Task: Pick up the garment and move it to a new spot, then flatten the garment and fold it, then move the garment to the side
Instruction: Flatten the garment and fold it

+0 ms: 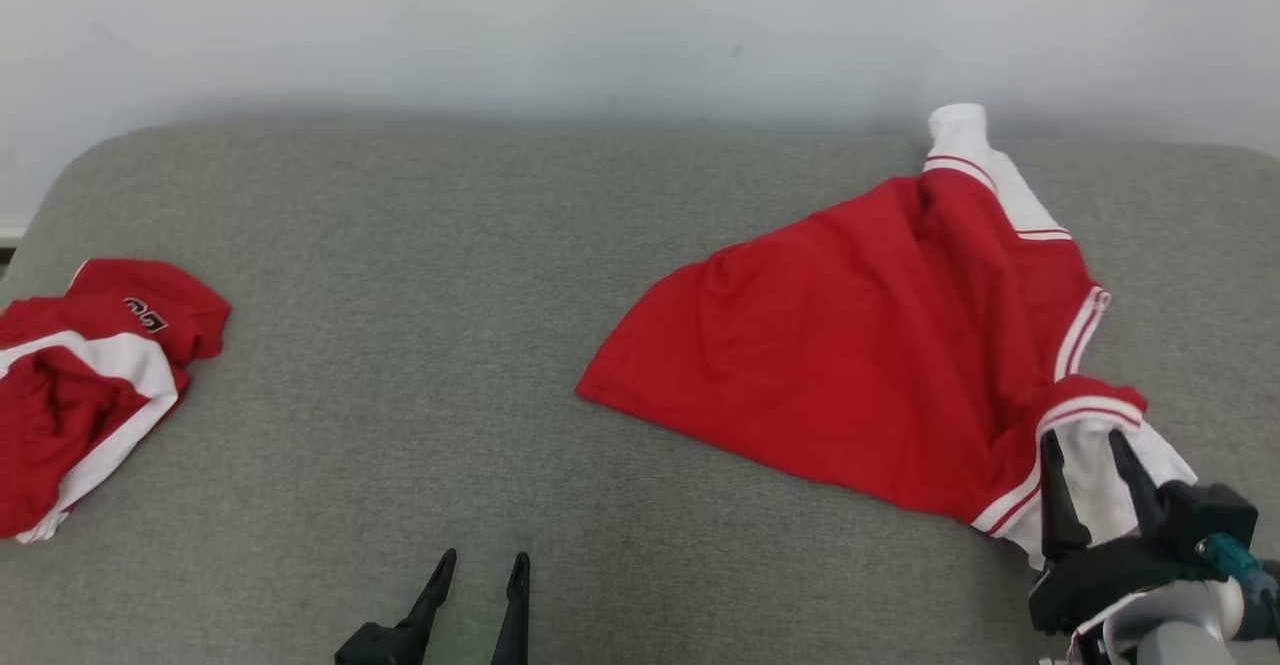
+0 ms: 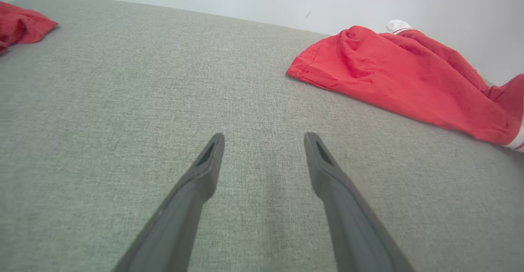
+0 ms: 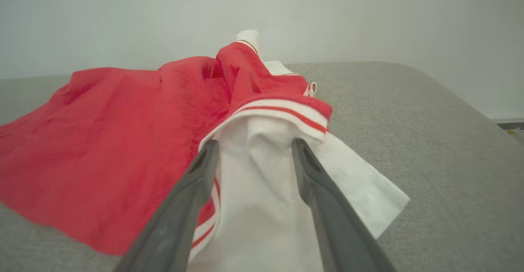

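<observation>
1. The garment [image 1: 860, 345], a red top with white sleeves and red-and-white striped trim, lies loosely spread and creased on the right half of the grey fabric surface [image 1: 400, 295]. One white cuff [image 1: 958, 125] reaches the far edge by the wall [image 1: 600, 25].
2. Its near white sleeve [image 1: 1090, 490] lies at the front right, just under the right gripper [image 1: 1082, 440].
3. In the right wrist view the right gripper's [image 3: 254, 142] jaws stand partly open, one on each side of the sleeve [image 3: 262, 206]. The cloth sits loose in the gap and looks unpinched.
4. The left gripper [image 1: 485, 555] hovers at the front centre, well apart from the garment [image 2: 401, 79]. In its own wrist view the left gripper's [image 2: 265, 135] jaws are wide open over bare fabric and hold nothing.
5. A second red-and-white garment [image 1: 90, 385] lies crumpled at the far left edge. It bears two dark-outlined characters [image 1: 147, 313], upside down and too small to read.
</observation>
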Tool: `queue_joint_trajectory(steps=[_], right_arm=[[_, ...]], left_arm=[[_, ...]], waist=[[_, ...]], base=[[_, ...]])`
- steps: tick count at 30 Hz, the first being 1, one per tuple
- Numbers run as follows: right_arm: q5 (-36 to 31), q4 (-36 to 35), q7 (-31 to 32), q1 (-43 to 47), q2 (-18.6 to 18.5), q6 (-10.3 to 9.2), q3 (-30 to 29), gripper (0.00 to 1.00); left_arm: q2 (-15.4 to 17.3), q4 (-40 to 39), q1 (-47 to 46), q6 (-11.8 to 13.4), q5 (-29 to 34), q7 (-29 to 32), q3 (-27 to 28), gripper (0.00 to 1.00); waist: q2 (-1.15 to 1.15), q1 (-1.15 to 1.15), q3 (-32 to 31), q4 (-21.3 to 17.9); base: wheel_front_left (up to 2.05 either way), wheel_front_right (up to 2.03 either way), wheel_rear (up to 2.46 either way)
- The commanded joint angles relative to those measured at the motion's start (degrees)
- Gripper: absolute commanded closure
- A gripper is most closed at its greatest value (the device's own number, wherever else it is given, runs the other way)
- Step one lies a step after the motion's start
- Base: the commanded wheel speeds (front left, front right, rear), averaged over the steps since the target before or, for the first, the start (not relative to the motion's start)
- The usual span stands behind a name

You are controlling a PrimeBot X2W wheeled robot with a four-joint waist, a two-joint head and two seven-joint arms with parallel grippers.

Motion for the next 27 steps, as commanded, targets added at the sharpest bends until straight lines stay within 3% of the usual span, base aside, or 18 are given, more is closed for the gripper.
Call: queue_joint_trajectory(steps=[1,6,14,20,27], right_arm=[[-0.69,1.30,-1.00,-1.81,0.46,-0.13,-0.82,0.00],[-1.60,3.29,-2.17,-3.45,0.78,-0.13,-1.98,0.00],[-0.42,-3.33,-2.22,-0.71,2.79,-0.13,-2.34,0.00],[0.93,-5.90,-2.23,1.04,3.06,-0.13,-2.31,0.00],[1.73,-7.81,-2.24,0.10,2.92,-0.13,-1.00,0.00]], left_arm=[[0.07,0.03,-0.83,0.21,0.42,-0.18,-0.20,0.00],[0.07,-0.63,-0.69,0.59,-0.15,-0.18,-0.23,0.00],[0.05,-2.44,-4.08,0.32,0.77,-0.18,0.51,0.00],[0.06,-1.31,-9.51,-0.46,1.88,-0.17,1.33,0.00],[0.08,5.63,-17.52,-1.57,3.55,-0.17,3.05,0.00]], waist=[[0.00,-0.01,0.71,1.70],[0.00,-0.01,0.38,2.32],[0.00,-0.01,2.10,-0.37],[0.00,-0.01,4.58,-3.83],[0.00,-0.01,8.11,-8.49]], base=[[0.00,0.00,0.00],[0.00,0.00,0.00],[0.00,0.00,0.00],[0.00,0.00,0.00],[0.00,0.00,0.00]])
